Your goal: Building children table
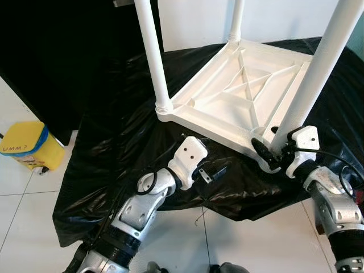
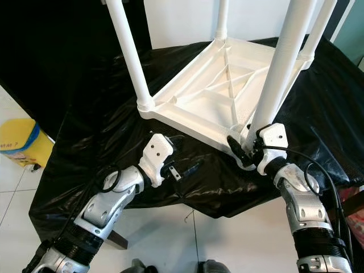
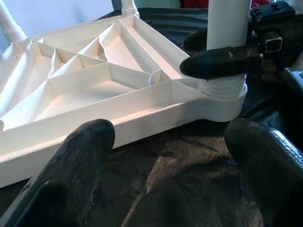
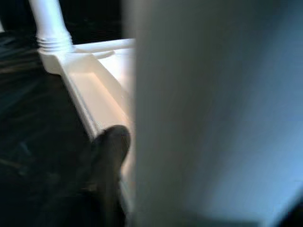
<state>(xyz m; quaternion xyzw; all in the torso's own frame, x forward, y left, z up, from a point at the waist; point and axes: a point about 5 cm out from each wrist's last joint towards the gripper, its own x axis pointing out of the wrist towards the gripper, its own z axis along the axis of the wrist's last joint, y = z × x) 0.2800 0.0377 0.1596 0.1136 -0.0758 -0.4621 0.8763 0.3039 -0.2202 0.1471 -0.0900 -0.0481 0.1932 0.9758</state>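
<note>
- right gripper (image 1: pixel 272 152) is clamped round the near leg (image 1: pixel 310 79), low down by its socket
- left gripper (image 2: pixel 190 166) has fingers (image 3: pixel 78 165) spread wide over the black sheet (image 1: pixel 114 136), holding nothing
- table (image 1: pixel 239 91) lies upside down at 12 o'clock, legs up
- yellow bin (image 1: pixel 28 146) sits way off at 9 o'clock

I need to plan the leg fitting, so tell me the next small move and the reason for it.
Probably keep twisting the near table leg into its corner socket. The right claw is shut around that leg just above the upturned white tabletop, where its threaded collar sits on the socket. The left claw hangs open over the black sheet, free to steady the top.
</note>
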